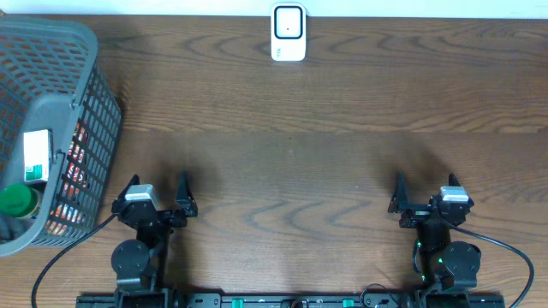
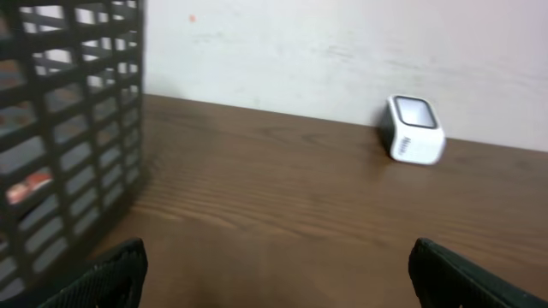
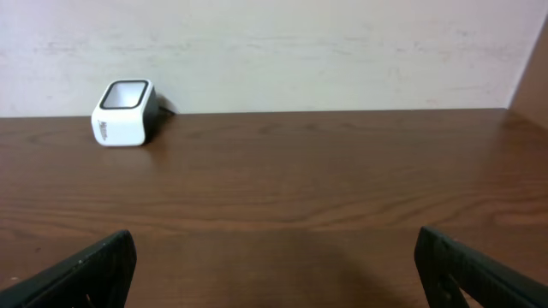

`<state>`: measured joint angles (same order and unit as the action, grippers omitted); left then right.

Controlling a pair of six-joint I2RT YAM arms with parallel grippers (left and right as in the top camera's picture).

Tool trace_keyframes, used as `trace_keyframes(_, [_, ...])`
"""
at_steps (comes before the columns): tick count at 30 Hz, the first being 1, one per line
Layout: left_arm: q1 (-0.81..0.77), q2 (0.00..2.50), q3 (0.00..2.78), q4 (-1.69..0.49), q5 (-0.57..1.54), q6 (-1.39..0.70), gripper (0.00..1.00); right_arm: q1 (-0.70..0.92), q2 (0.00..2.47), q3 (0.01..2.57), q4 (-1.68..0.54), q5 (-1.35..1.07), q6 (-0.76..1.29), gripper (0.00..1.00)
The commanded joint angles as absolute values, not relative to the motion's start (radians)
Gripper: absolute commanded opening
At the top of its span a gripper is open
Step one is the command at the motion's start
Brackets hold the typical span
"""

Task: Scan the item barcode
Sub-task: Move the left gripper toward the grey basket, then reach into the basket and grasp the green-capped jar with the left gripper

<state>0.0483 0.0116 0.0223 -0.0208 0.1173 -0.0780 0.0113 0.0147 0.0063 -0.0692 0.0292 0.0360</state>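
Observation:
A white barcode scanner (image 1: 288, 32) with a dark window stands at the table's far edge, centre; it also shows in the left wrist view, scanner (image 2: 414, 130), and in the right wrist view, scanner (image 3: 123, 112). Items lie in a grey mesh basket (image 1: 81, 38) at the far left: a white and green box (image 1: 35, 156), a green-capped bottle (image 1: 17, 202) and an orange packet (image 1: 77, 162). My left gripper (image 1: 157, 190) sits open near the front edge, just right of the basket, nothing between its fingers. My right gripper (image 1: 425, 188) is open at the front right, also holding nothing.
The basket's wall (image 2: 68, 128) fills the left side of the left wrist view, close to that gripper. A pale wall (image 3: 300, 43) rises behind the brown wooden table (image 1: 291, 154).

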Motion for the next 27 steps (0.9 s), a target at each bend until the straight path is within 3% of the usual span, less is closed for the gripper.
trace_keyframes(1, [0.046,0.033,0.099,-0.045,0.218,-0.085,0.98,-0.001,0.007,0.005,-0.074,0.021,0.021,0.99])
trace_keyframes(9, [0.046,0.37,0.545,-0.171,0.281,-0.078,0.98,-0.001,0.007,0.005,-0.074,0.021,0.021,0.99])
trace_keyframes(13, [0.046,0.595,0.855,-0.379,0.347,0.202,0.98,-0.001,0.007,0.005,-0.074,0.021,0.021,0.99])
trace_keyframes(16, [0.047,0.694,1.043,-0.5,0.267,0.378,0.98,-0.001,0.007,0.005,-0.074,0.021,0.021,0.99])
trace_keyframes(21, [0.099,0.816,1.261,-0.519,0.051,0.218,0.98,-0.001,0.007,0.005,-0.074,0.021,0.021,0.99])
trace_keyframes(27, [0.361,1.127,1.634,-0.724,0.052,0.0,0.98,-0.001,0.007,0.005,-0.074,0.021,0.021,0.99])
